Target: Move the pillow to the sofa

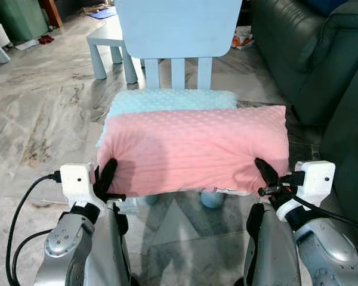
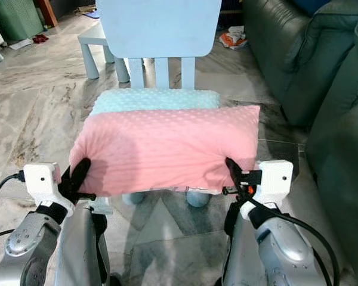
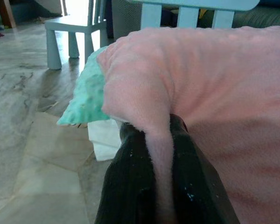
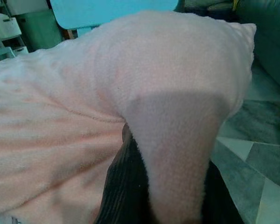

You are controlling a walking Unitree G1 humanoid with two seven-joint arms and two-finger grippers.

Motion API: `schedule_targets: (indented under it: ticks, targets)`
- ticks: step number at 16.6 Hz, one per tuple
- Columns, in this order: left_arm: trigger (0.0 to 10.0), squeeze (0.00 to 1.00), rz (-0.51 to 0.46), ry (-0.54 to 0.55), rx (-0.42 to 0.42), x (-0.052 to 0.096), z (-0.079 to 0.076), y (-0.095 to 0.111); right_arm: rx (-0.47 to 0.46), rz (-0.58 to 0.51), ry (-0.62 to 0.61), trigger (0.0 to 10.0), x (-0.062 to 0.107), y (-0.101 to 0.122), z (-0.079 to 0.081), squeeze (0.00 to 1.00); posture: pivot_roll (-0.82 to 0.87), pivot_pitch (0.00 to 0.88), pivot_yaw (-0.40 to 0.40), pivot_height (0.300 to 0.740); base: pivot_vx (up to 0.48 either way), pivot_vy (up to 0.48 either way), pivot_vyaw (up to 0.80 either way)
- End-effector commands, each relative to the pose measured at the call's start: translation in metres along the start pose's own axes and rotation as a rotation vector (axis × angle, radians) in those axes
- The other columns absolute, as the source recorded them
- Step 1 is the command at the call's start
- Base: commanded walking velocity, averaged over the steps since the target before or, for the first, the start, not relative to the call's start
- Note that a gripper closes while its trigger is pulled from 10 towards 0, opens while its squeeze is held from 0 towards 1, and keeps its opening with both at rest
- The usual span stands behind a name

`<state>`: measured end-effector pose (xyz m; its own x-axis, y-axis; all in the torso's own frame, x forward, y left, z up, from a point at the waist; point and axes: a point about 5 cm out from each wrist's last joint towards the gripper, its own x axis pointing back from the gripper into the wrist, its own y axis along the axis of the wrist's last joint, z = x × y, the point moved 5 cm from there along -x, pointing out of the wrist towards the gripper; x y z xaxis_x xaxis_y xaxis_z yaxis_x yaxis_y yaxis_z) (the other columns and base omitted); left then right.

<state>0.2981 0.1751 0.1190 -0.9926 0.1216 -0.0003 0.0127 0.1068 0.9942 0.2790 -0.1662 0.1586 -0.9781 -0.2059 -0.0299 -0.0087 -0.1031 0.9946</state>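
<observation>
the left gripper (image 1: 107, 179) and right gripper (image 1: 265, 176) each pinch a near corner of the pink pillow (image 1: 194, 149) between their fingers. gripping both corners should lift it level off the chair (image 1: 179, 36) toward the sofa (image 1: 322, 65)

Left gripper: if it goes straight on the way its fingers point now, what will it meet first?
The pink pillow: the left gripper is already shut on a fold of it, so it would likely just push deeper into it.

The left end effector (image 3: 162, 186) rises from the bottom centre, its two black fingers (image 3: 130, 186) clamped on a fold of the pink pillow (image 3: 214, 79) that spreads across the right. A mint cushion (image 3: 86, 95) protrudes left of it; a pale blue stool (image 3: 72, 28) stands upper left on the marble floor (image 3: 28, 140).
</observation>
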Motion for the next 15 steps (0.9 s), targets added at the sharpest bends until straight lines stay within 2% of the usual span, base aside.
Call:
schedule_targets:
  ticks: [1,13,15]
  targets:
    - [10.0,0.00,0.005,0.041,-0.024,0.0006,0.0109,0.0002,0.020,-0.047,-0.024,10.0,-0.0004,0.0133,-0.0035,0.00,-0.15,0.000,0.064,0.409,0.000,0.000,0.00]
    - [10.0,0.00,0.001,0.017,-0.035,-0.0092,0.0070,0.0009,0.019,-0.051,-0.025,10.0,-0.0032,0.0134,-0.0020,0.00,-0.15,0.000,0.075,0.569,0.000,0.000,0.00]
    - [10.0,0.00,0.001,0.017,-0.035,-0.0092,0.0070,0.0009,0.019,-0.051,-0.025,10.0,-0.0032,0.0134,-0.0020,0.00,-0.15,0.000,0.075,0.569,0.000,0.000,0.00]
